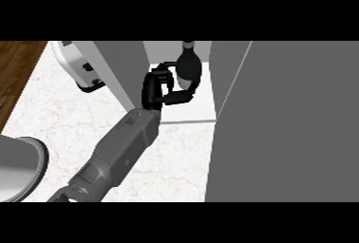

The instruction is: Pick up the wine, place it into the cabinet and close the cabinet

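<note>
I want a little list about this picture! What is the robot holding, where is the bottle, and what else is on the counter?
holding: the wine bottle, a dark bottle standing upright
hand: the left hand, its fingers curled round the bottle's lower part
other hand: not seen in this view
bottle place: inside the open cabinet, over its white shelf
cabinet door: the big grey door at the right, not closed yet
also on the counter: a white appliance at the back left; a grey round thing at the left edge
</note>
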Action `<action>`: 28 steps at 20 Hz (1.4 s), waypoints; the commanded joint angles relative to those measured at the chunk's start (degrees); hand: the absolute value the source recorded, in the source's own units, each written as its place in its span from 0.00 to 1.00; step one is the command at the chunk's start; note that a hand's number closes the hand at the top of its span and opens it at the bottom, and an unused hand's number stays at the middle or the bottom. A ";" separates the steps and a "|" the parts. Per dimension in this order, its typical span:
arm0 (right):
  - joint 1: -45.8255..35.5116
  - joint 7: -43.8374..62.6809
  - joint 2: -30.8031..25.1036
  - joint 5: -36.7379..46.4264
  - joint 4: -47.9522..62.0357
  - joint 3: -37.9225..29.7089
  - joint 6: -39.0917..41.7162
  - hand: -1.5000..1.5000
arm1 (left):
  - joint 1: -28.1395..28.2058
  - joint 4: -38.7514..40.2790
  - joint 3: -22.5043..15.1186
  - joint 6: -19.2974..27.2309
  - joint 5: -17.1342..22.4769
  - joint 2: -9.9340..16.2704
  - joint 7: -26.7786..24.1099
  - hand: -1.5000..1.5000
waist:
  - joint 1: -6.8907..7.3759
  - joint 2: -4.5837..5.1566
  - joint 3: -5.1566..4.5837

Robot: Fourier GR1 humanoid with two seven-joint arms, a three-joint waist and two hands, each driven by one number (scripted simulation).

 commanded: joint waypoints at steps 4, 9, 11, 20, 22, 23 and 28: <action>-3.01 2.91 -0.33 -0.12 -1.37 2.47 -1.79 0.00 | -7.87 9.88 -1.93 1.80 -0.16 0.00 3.66 1.00 | -0.85 0.42 -0.02; -3.36 1.51 -1.00 -0.12 -0.27 1.39 -0.66 0.00 | -4.00 13.49 -1.02 -1.19 0.47 0.00 -2.51 1.00 | -1.75 0.97 -0.08; -2.33 0.90 -1.33 -0.84 0.10 0.65 0.48 0.00 | -1.84 10.73 -2.88 1.65 1.79 0.00 -1.26 1.00 | -2.26 0.72 -0.05; -3.19 0.58 0.98 0.85 -0.06 3.74 -0.56 0.00 | -0.52 14.62 -3.69 -0.48 1.66 0.00 -4.76 1.00 | -3.43 1.42 -0.14; -2.91 0.56 -0.85 -1.82 0.33 1.22 0.54 0.00 | -1.24 12.91 -3.94 1.29 2.47 0.00 -4.17 1.00 | -3.93 1.16 -0.09; -5.91 2.06 0.18 -0.30 -0.15 3.54 -2.03 0.00 | -0.47 13.22 -4.26 0.55 2.37 0.00 -5.15 1.00 | -3.89 1.47 -0.19; -4.11 1.96 0.03 -1.16 -0.38 3.17 -1.10 0.00 | -1.95 14.60 -3.23 -0.06 2.82 0.00 -7.07 1.00 | -3.83 1.32 -0.13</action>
